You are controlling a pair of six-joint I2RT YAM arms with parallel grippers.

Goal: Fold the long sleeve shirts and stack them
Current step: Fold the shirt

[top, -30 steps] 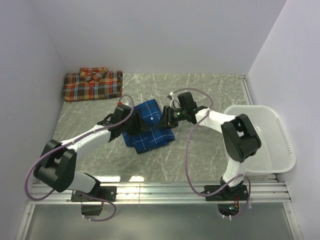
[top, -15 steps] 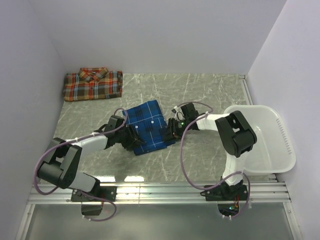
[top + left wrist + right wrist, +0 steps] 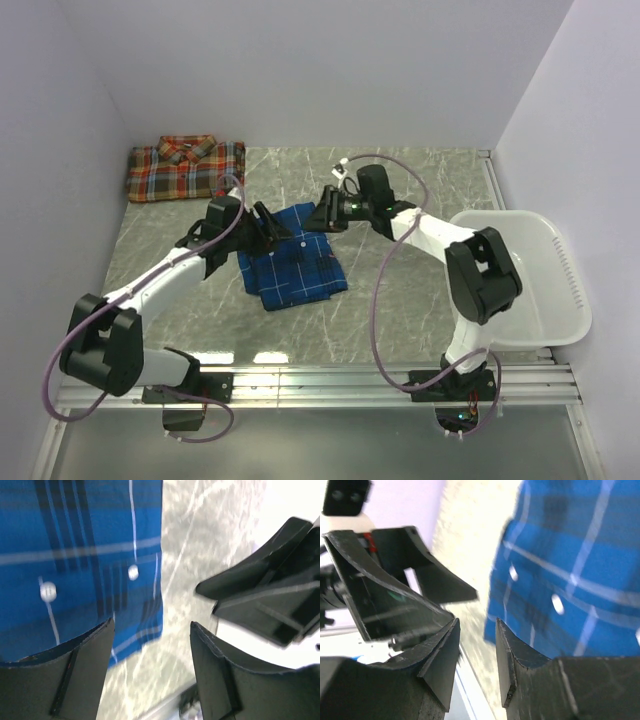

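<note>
Blue shirt (image 3: 291,263) folded, table centre; red-orange shirt (image 3: 186,168) folded, far-left corner

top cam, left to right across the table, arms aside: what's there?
Folded red-orange plaid cloth shirt → royal blue plaid cloth shirt → white plastic basket.
</note>
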